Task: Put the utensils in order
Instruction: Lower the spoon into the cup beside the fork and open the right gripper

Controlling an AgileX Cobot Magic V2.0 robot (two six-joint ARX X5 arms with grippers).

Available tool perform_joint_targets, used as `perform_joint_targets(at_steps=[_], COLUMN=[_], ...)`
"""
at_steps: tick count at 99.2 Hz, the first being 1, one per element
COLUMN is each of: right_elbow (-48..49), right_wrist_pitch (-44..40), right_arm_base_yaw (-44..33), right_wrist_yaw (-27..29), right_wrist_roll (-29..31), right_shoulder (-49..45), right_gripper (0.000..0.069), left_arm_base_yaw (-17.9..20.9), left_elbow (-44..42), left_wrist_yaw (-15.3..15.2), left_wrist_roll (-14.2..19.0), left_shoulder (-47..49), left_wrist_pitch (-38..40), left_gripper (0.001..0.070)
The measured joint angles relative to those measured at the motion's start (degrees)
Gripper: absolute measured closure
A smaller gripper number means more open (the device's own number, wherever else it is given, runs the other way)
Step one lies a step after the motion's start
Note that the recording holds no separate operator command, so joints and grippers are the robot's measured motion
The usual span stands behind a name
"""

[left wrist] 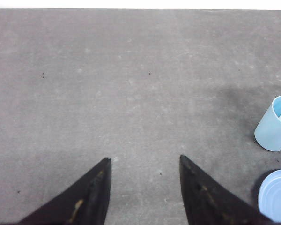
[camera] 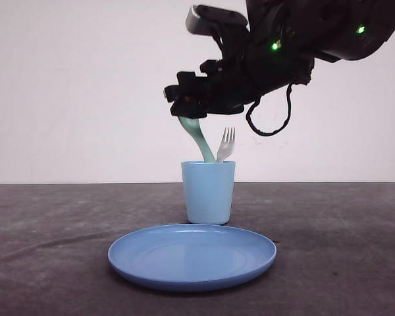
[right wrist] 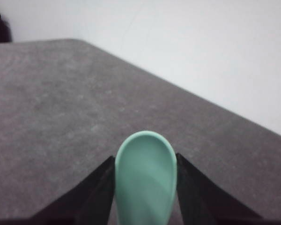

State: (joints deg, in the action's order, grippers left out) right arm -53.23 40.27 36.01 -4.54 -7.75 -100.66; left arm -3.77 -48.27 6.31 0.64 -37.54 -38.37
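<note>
Beneath the right gripper (camera: 187,108): one dark grey, finely speckled table (camera: 342,250), matte, backed by one plain white wall (camera: 72,92). Items on the table, counted: one light blue cup (camera: 209,192), upright, directly below the gripper; one round blue plate (camera: 191,255), just in front of the cup. Utensils, two: one white fork (camera: 225,145), standing tines-up in the cup beside the gripper's load; one mint-green spoon (right wrist: 145,176), bowl clamped between the right fingers (right wrist: 96,194), handle reaching down into the cup. Left gripper (left wrist: 145,161): fingers spread wide, holding nothing, over bare table, cup and plate off to its side.
</note>
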Motion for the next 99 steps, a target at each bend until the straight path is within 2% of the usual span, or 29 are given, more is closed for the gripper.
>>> perform_joint_targets(at_steps=[27, 63, 99], right_elbow=[-0.7, -0.7, -0.7], right_wrist_pitch=[-6.6, -8.4, -8.8], right_arm_base_yaw=[0.0, 0.0, 0.0], right_wrist_yaw=[0.0, -0.6, -2.8], right_wrist_roll=[-2.6, -3.4, -3.4], right_shoulder=[-0.7, -0.7, -0.7], right_gripper=[0.0477, 0.0477, 0.0408], left_arm_base_yaw=[0.0, 0.0, 0.0], left_elbow=[0.0, 0.0, 0.0], left_wrist_yaw=[0.0, 0.0, 0.0], left_wrist_roll=[0.0, 0.0, 0.0], left_shoulder=[0.0, 0.0, 0.0], left_wrist_pitch=[0.0, 0.0, 0.0], left_gripper=[0.0436, 0.0436, 0.0436])
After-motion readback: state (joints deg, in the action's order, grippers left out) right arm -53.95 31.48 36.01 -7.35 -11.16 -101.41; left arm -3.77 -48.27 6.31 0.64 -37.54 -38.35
